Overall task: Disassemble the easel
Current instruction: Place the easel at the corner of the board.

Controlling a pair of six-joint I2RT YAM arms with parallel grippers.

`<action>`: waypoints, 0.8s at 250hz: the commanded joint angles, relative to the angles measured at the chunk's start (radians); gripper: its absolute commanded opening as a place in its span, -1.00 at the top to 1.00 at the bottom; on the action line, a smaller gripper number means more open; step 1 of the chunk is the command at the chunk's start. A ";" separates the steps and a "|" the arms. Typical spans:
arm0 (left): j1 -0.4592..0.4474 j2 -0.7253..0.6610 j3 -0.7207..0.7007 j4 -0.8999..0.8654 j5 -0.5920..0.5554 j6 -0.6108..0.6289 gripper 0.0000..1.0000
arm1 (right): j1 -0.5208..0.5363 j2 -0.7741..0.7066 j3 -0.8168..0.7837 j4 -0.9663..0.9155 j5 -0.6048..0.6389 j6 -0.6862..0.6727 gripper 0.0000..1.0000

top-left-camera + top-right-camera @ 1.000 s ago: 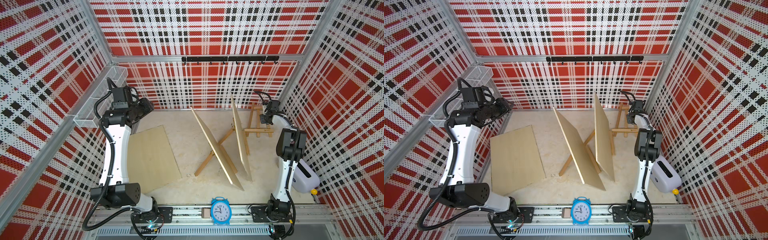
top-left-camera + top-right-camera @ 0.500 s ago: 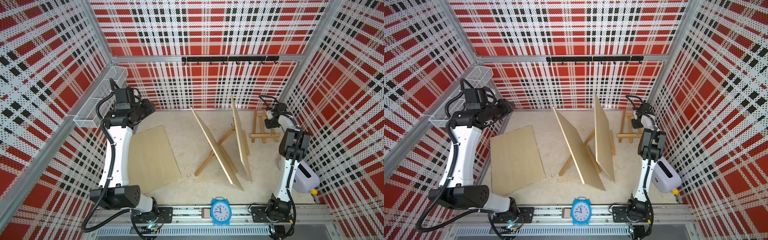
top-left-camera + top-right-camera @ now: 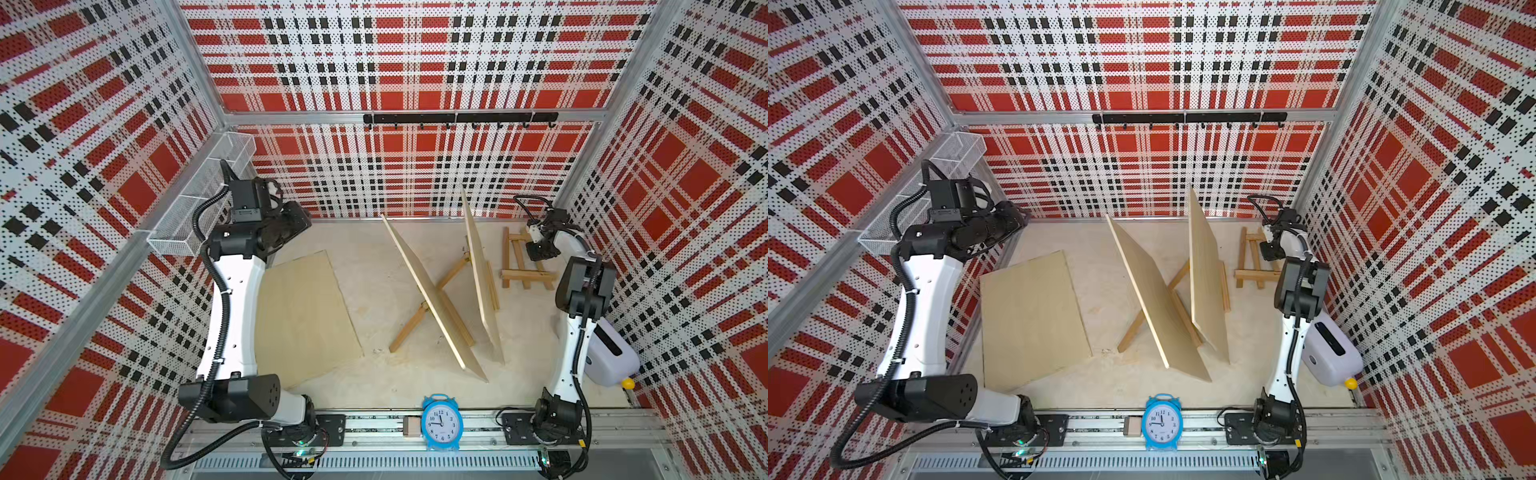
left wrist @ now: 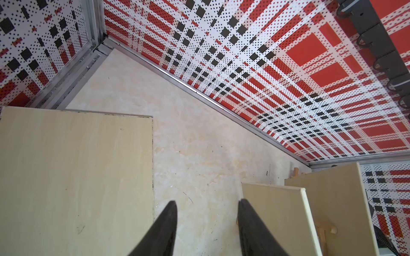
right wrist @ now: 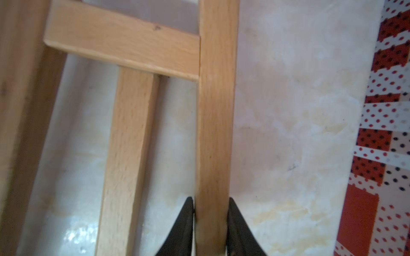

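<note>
**Easel frame (image 3: 524, 275) lying flat at far right**

Right gripper (image 5: 210, 204) has its jaws drawn in on one side rail of the frame, pads against both faces. The frame lies on the table by the right wall, probably placed clear of the leaning board (image 3: 481, 286). Left gripper (image 4: 207, 204) hangs half open and empty at far left, near the flat board (image 3: 303, 316), out of the way.

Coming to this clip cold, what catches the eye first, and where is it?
Mid-floor, a leaning panel and a near-upright panel stand propped up; a flat panel lies by the left arm. At the far right a small easel lies on the floor, the right gripper closed around one leg. A blue alarm clock stands at the front rail.
</note>
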 commanded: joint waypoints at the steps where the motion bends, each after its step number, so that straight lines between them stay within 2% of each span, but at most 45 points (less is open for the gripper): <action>1: 0.014 -0.032 -0.024 -0.014 -0.011 0.002 0.03 | -0.007 0.012 0.034 -0.006 -0.013 0.021 0.29; 62: 0.047 -0.063 -0.116 -0.022 -0.019 0.014 0.03 | -0.013 -0.052 0.007 0.040 -0.030 0.075 0.15; 110: 0.069 -0.078 -0.197 -0.071 -0.092 0.035 0.03 | -0.015 -0.150 -0.017 0.091 -0.089 0.136 0.08; 144: 0.087 -0.094 -0.277 -0.090 -0.164 0.036 0.06 | -0.014 -0.238 -0.063 0.153 -0.117 0.227 0.08; 169: 0.134 -0.111 -0.361 -0.093 -0.249 0.029 0.19 | -0.011 -0.334 -0.173 0.239 -0.186 0.327 0.08; 200: 0.254 -0.125 -0.470 -0.073 -0.264 0.028 0.28 | 0.012 -0.450 -0.326 0.336 -0.228 0.394 0.08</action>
